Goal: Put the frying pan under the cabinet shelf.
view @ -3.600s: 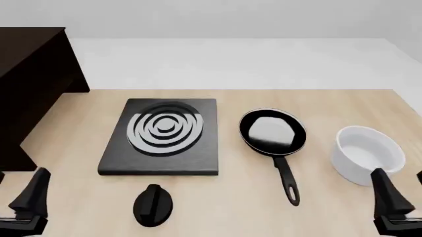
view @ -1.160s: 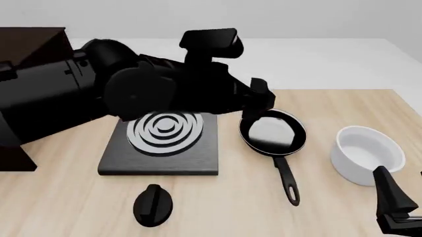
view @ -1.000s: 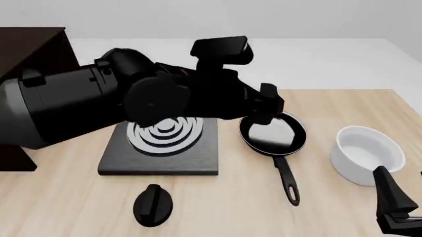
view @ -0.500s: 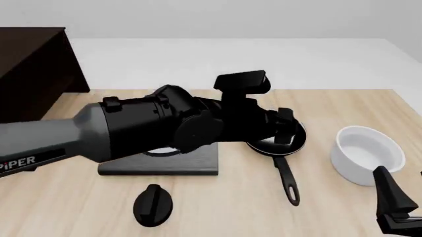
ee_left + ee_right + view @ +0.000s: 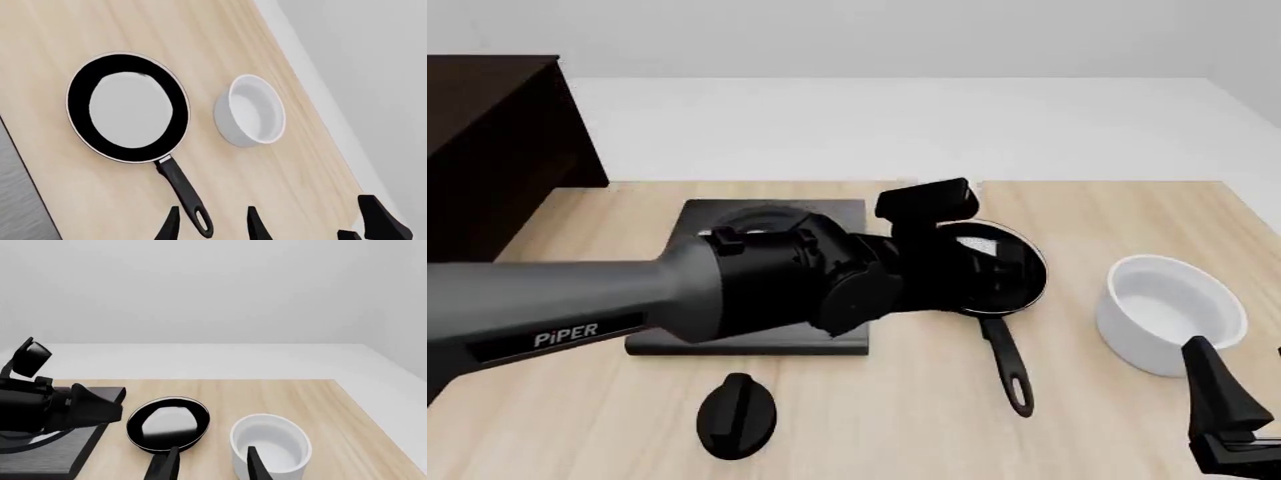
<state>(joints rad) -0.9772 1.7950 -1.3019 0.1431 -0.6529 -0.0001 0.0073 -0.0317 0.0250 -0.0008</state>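
Observation:
The frying pan (image 5: 1034,278) lies on the wooden table right of the stove plate, its long handle (image 5: 1008,365) pointing toward me. It also shows in the left wrist view (image 5: 130,112) and the right wrist view (image 5: 167,425). My left gripper (image 5: 998,272) reaches across the stove plate and hangs open low over the pan. In its wrist view the open left gripper (image 5: 212,227) has its fingertips on either side of the handle's end. The cabinet shelf (image 5: 494,140) stands at the far left. At the table's near right corner, my right gripper (image 5: 1244,400) is open and holds nothing.
A white bowl (image 5: 1168,310) sits right of the pan, close to the right gripper. The black stove plate (image 5: 761,342) is mostly covered by my left arm. A black knob (image 5: 737,415) lies in front of the plate.
My left arm has swung in from the left, dropped lower and stretched right over the stove plate to the pan. The pan, the bowl and the right arm have not moved.

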